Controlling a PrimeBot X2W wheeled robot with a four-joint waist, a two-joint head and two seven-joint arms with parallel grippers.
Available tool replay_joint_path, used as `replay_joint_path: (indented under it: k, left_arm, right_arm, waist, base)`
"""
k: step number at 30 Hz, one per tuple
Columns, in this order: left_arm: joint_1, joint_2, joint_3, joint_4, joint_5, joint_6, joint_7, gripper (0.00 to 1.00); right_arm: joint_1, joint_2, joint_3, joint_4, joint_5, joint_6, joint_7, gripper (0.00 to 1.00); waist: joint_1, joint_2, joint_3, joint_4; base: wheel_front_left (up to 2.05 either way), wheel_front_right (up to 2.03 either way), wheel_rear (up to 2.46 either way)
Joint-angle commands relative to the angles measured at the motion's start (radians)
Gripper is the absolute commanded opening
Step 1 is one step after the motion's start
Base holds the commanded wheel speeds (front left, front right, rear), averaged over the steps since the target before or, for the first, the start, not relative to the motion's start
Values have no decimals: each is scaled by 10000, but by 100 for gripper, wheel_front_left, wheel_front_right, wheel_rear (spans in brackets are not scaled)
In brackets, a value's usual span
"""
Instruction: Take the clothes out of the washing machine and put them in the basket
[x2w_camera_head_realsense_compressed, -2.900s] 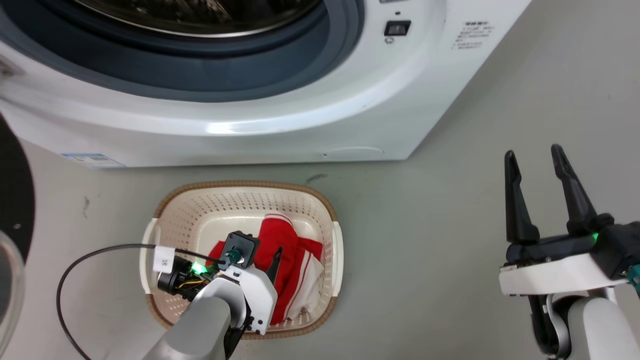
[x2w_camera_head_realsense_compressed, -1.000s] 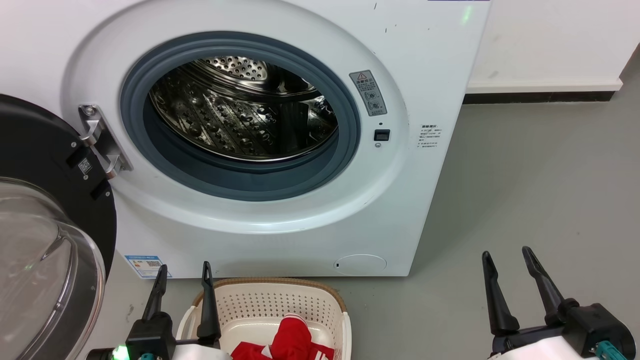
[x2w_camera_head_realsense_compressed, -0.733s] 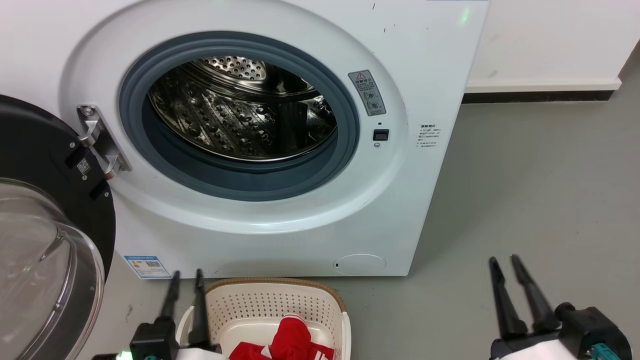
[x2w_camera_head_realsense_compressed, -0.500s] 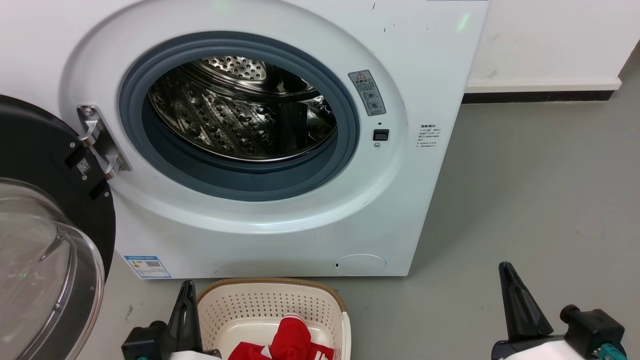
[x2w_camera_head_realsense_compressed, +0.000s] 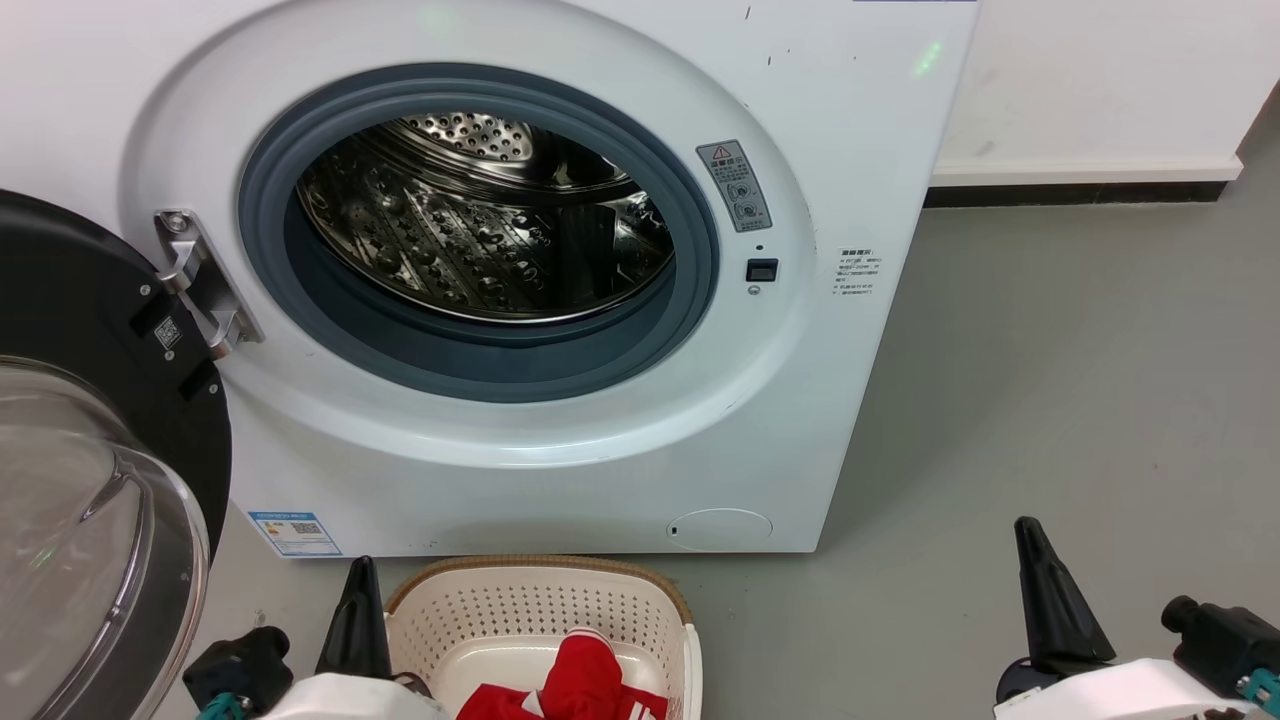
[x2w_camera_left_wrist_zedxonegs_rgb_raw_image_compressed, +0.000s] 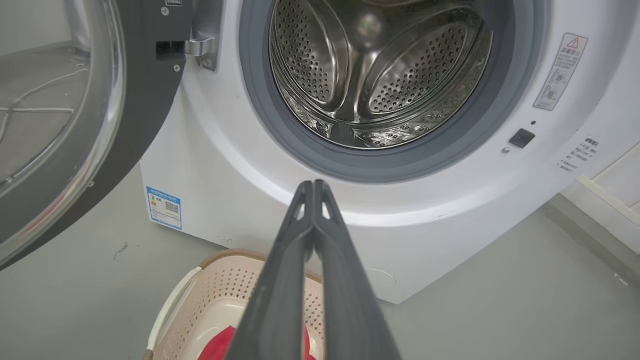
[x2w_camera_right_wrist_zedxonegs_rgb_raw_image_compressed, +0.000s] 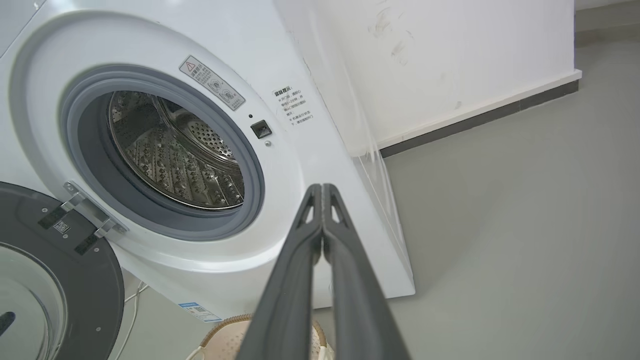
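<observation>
Left wrist view shows our left gripper (x2w_camera_left_wrist_zedxonegs_rgb_raw_image_compressed: 313, 187) closed tip to tip, and our right gripper (x2w_camera_right_wrist_zedxonegs_rgb_raw_image_compressed: 321, 189) is pressed together the same way. Just beside the left one we see the basket (x2w_camera_head_realsense_compressed: 540, 605) on the floor (x2w_camera_head_realsense_compressed: 1050, 350), the red clothes (x2w_camera_head_realsense_compressed: 585, 670) lying inside. Beyond it the washing machine (x2w_camera_head_realsense_compressed: 830, 150) stands with its door (x2w_camera_head_realsense_compressed: 100, 300) swung open, drum (x2w_camera_head_realsense_compressed: 480, 230) showing perforated steel.

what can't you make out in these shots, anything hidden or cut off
Clothes: head view's bottom edge cuts most off; in the left wrist view the shut left gripper partly covers them.
Basket: near half cut off by the same edge.
Drum: its floor nearest the opening sits behind the grey rubber ring, head view.
Warning sticker text: too small.
</observation>
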Motion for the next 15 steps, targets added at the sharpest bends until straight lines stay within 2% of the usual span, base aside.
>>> replay_joint_path:
  k: [1,15]
  left_arm:
    - [-306,69,60,-61,-513,-93,90,0]
    - [-635,109,263,152,-2823,-430,595,0]
  right_arm:
    - [-310,-96,-47,-57,544,-1,71,0]
    - [-632,-176,-170,214,2828,-1,530,0]
  waist:
    - [0,0,-1,5]
    - [0,0,-7,38]
  base:
    - [0,0,0]
    - [0,0,0]
